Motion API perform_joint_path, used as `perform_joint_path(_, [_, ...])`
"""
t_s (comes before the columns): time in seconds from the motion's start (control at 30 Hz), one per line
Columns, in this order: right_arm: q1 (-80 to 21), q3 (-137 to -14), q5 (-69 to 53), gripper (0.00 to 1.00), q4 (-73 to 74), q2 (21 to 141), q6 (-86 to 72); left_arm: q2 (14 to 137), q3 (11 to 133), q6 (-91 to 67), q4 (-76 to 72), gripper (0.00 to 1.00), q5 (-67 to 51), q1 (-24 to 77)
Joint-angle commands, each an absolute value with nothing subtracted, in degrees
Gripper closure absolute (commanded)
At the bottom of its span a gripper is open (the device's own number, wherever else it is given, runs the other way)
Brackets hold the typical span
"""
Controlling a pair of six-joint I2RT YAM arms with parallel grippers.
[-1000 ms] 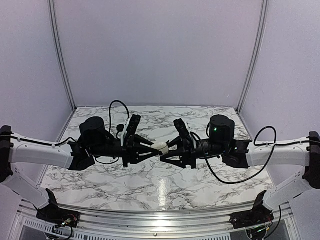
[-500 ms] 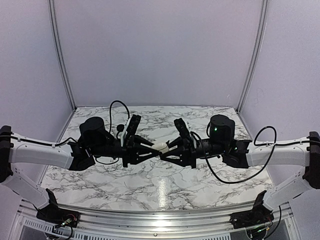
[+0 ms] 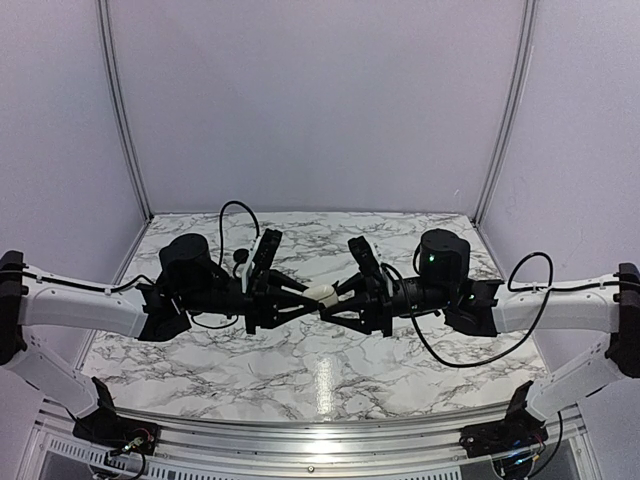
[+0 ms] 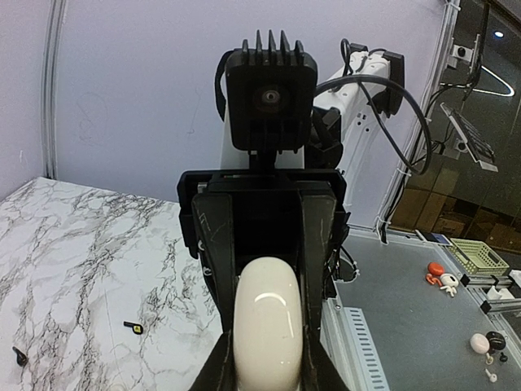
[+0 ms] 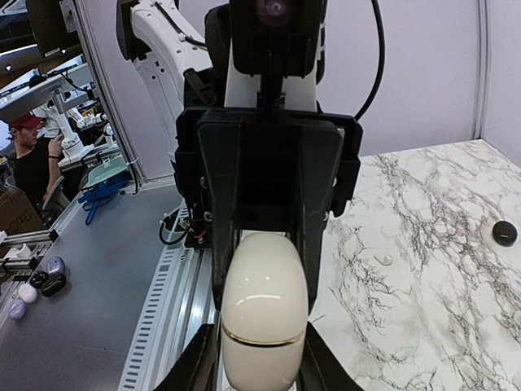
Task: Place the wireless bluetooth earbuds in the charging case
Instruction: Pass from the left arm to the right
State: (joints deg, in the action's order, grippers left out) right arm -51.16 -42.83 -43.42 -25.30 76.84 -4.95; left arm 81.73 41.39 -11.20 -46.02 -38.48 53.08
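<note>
Charging case: cream, egg-shaped and glossy, held in mid-air above the marble table, between the two arms where they meet tip to tip. Lid seen shut along a thin seam in the right wrist view; inside hidden, so contents cannot be told.

Left gripper: clamped on one end of the case, with a finger pressed to each side. Right gripper: part open around the opposite end, its fingers to both sides of the case but not yet closed on it. The case is thus spanned end to end by both pincers, its long axis in line with the arms.

Earbuds noted outside the case, both lying on the marble and well apart from it, in the left wrist view. Hook-shaped earbud: tiny, black, with a curved stem, at the lower left edge of that view. Second earbud: tiny and black with a yellowish fleck at one end, lying nearer the arms; the two are apart from each other.

A dark round thing and a pale speck are seen on the marble in the right wrist view; neither can be identified.

A green mesh basket is noted on the grey bench beyond the table; its contents cannot be made out
</note>
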Motion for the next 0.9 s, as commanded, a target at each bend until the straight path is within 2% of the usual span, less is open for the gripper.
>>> perform_joint_path(0.0, [-50.9, -44.7, -43.9, 0.68, -26.8, 77.3, -5.7, 82.5, 42.3, -11.2, -48.3, 1.0, -38.8, 52.8])
perform_joint_path(0.37, [-50.4, -45.0, -44.2, 0.65, -27.1, 77.9, -6.5, 82.8, 42.1, -10.9, -48.3, 1.0, -38.6, 52.9])
perform_joint_path(0.53, [-50.2, -45.1, -44.2, 0.72, -27.1, 78.0, -6.5, 82.8, 42.1, -10.9, -48.3, 1.0, -38.4, 53.0])
perform_joint_path(0.67, [-50.0, -45.1, -44.3, 0.66, -27.3, 77.9, -6.9, 83.1, 42.0, -10.8, -48.3, 1.0, -38.1, 53.0])
perform_joint_path(0.87, [-49.9, -44.9, -44.9, 0.8, -27.5, 77.6, -6.6, 83.4, 42.2, -10.9, -48.3, 1.0, -38.1, 53.0])
